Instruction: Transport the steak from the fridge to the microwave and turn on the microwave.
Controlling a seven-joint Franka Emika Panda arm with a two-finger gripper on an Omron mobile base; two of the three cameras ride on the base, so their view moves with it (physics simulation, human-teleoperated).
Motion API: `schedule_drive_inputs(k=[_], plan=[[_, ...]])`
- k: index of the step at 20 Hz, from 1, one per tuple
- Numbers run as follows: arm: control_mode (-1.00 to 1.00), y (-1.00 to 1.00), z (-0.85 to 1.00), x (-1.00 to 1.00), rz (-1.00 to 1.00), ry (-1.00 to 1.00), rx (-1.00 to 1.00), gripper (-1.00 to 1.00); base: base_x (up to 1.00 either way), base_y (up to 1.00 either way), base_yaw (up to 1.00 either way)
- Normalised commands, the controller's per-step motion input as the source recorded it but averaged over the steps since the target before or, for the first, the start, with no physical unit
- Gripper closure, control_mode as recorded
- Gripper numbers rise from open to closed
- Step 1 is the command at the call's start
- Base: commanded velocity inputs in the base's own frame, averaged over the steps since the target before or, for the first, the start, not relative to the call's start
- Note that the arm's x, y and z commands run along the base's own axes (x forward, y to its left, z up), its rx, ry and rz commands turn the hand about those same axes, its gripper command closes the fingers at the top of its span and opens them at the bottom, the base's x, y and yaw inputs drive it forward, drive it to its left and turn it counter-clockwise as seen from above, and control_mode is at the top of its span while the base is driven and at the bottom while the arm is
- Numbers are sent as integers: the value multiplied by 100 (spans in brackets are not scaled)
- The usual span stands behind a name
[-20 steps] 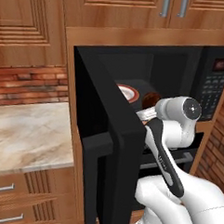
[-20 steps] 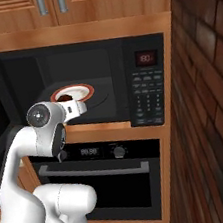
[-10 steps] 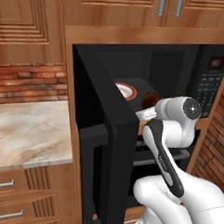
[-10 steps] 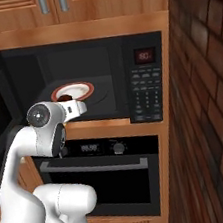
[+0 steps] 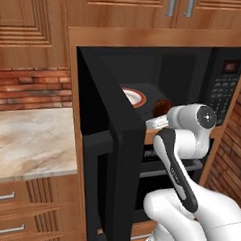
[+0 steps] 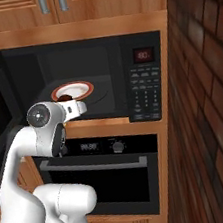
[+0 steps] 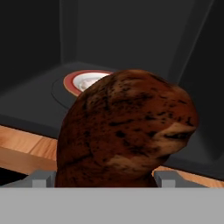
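I am holding the steak (image 7: 127, 131) pinched between the gripper (image 7: 101, 178) fingers, jaws standing wide around the thick chunk, so it is looming large in the middle of the hand view. I am keeping it at the mouth of the open microwave (image 6: 145, 85), at the centre of the left base view, because the plate (image 6: 74, 91) on the cavity floor is lying just ahead, at upper left of the hand view. The door (image 5: 111, 152) is swung out at left, leaving me room.
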Motion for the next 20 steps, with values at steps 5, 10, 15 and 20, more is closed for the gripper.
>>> schedule_drive_inputs(k=[5,10,15,20], plan=[[100,0,0,0,0,0,0,100,-24,-20,0],[-100,-17,14,-1,1,-13,1,100,0,0,0],[-100,-20,15,17,8,-12,5,100,0,0,0],[-100,-2,18,47,1,-2,6,100,0,0,0]])
